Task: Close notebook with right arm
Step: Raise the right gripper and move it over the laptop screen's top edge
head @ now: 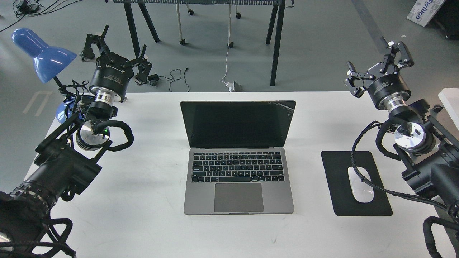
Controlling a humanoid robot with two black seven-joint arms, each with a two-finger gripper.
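Observation:
The notebook point(238, 157) lies open in the middle of the white table point(150, 215), its dark screen upright and cracked at the top right corner, keyboard and trackpad facing me. My right gripper point(374, 66) is open and empty, held high at the table's far right, well apart from the notebook's lid. My left gripper point(114, 52) is open and empty at the far left, near the lamp.
A black mouse pad point(337, 172) with a white mouse point(360, 184) lies right of the notebook, partly crossed by my right arm's cable. A blue desk lamp point(39, 53) stands at the far left corner. Black table legs point(275, 46) and floor cables lie beyond the table.

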